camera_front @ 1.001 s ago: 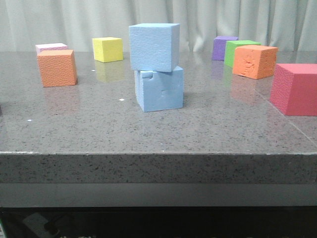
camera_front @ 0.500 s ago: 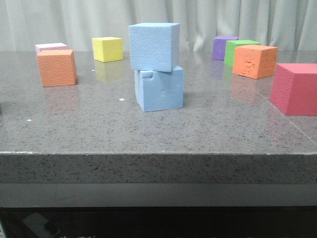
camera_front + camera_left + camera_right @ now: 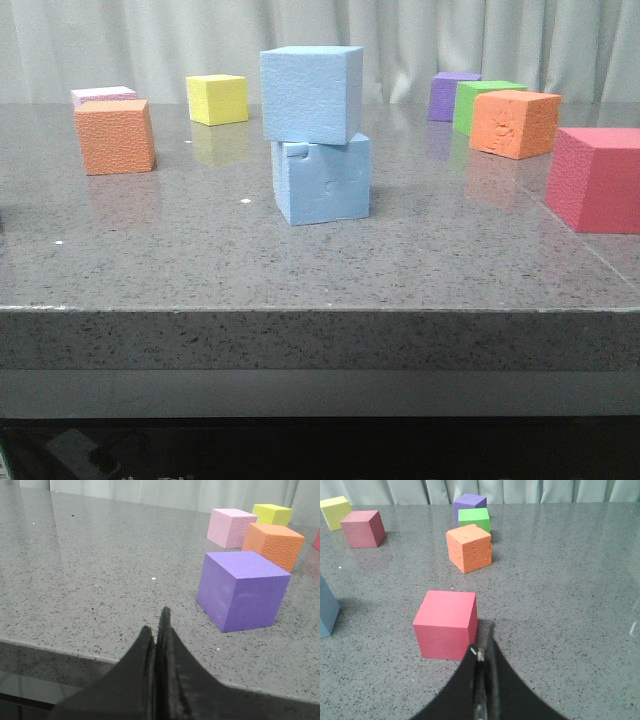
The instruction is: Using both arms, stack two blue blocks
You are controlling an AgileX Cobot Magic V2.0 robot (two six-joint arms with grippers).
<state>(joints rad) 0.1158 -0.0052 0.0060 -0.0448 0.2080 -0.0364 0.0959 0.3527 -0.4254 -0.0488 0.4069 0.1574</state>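
Resting on the bench (image 3: pixel 420 260), the stack looks finished: the plain blue block (image 3: pixel 310 93) sits on the grooved blue block (image 3: pixel 322 180), near the middle, skewed so one edge overhangs toward the left. That overhang is the risk; a bump to the bench or an arm sweeping back in could tip the top cube off. Both arms are drawn back at the bench's near edge, well apart from the stack. The left end effector (image 3: pixel 157 630) is pressed together, empty, near a purple cube (image 3: pixel 242 590); the right end effector (image 3: pixel 484 652) is likewise closed, just beside a red cube (image 3: pixel 446 624).
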